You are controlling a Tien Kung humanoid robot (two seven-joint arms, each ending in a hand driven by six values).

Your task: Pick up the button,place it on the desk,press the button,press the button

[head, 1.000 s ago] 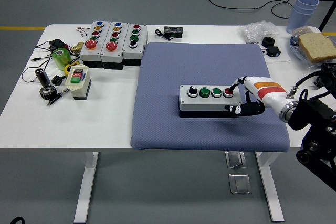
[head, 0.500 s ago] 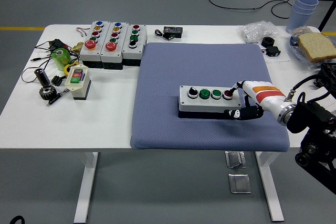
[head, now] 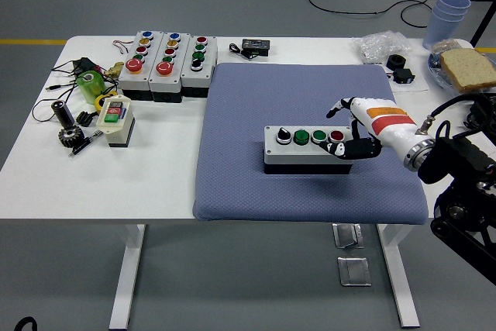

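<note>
Spanning the scene, the white table (head: 46,184) carries a blue-grey mat (head: 302,98) over its right half. Near the mat's middle sits the grey four-button control box (head: 306,147), with a black selector, two green buttons and a red button (head: 336,136) at its right end. The right hand (head: 358,131) reaches in from the right at that end, fingers loosely spread and grasping nothing, lower black fingers (head: 353,149) at the box's right end beside the red button. At the table's back left stand three more button boxes (head: 167,63), with a small cream switch box (head: 115,118) nearer.
</note>
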